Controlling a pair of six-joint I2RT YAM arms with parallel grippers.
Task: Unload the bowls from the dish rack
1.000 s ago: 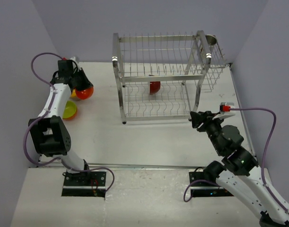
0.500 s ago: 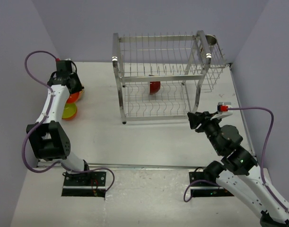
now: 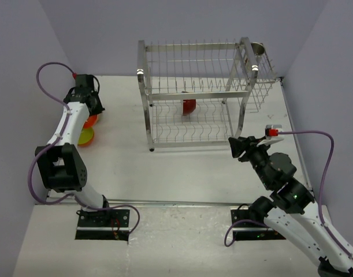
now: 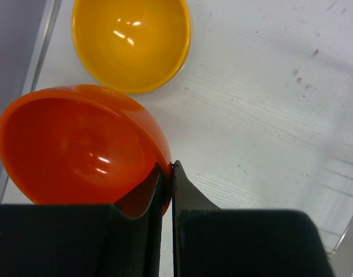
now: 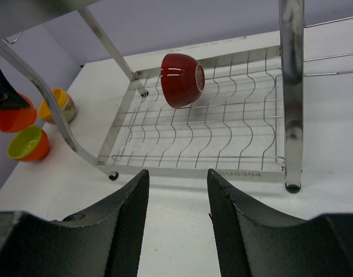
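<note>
Left wrist: L fingers pinch orange-red bowl rim; right wrist: R fingers apart, short of dark-red bowl.

In the top view the left gripper sits upper left, jaws pinching an orange bowl; the right gripper sits centre right, jaws apart.

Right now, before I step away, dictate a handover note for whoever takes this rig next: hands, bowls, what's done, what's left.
Left hand: shut on the rim of the orange bowl, at the far left of the table beside the yellow bowl; not yet released.
Right hand: open, empty, facing the dish rack.
Done: the lime-green bowl is also out on the table.
Left: one dark red bowl lies on its side on the rack's lower tier; release the orange one, then probably fetch that.
</note>
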